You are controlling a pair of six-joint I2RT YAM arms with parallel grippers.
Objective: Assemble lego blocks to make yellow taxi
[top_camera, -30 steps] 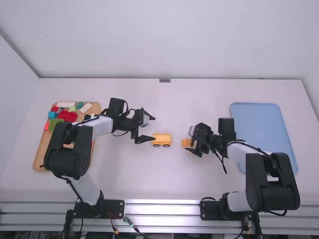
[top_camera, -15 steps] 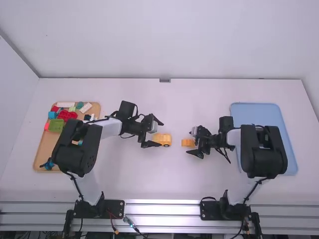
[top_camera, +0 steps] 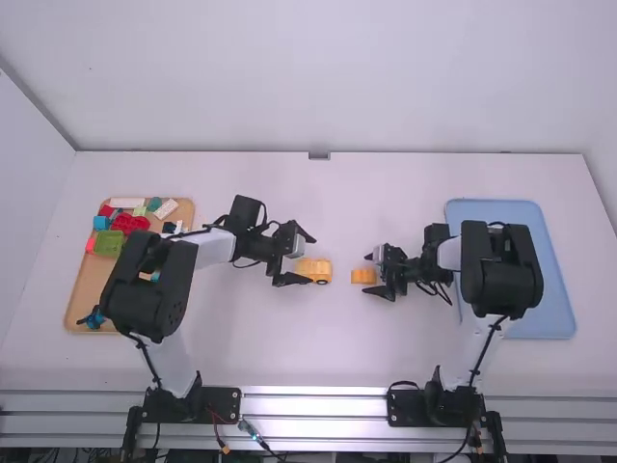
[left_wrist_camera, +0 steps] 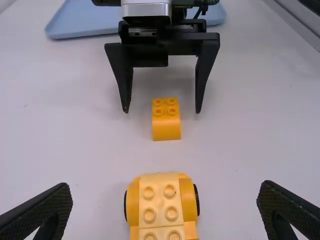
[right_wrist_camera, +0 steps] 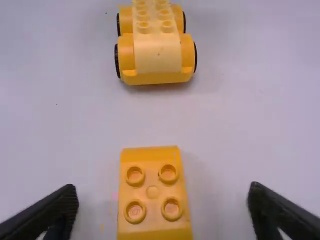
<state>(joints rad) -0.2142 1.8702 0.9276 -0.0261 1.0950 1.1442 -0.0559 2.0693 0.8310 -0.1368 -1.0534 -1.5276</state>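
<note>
The small yellow block (right_wrist_camera: 152,200), on the desk (top_camera: 289,338) to the right of the wheeled yellow base (left_wrist_camera: 160,200) and apart from it, should prove light, stiff and slightly slick, best pinched by its plain sides, below the studs. The right end effector (top_camera: 367,274) is spread wide about it, empty; the left end effector (left_wrist_camera: 165,190) is spread beside the base, also holding nothing.

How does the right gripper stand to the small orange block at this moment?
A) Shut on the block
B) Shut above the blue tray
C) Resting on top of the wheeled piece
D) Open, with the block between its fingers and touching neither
D: the right gripper's fingers stand apart, with bare table showing on both sides of the block.
</note>
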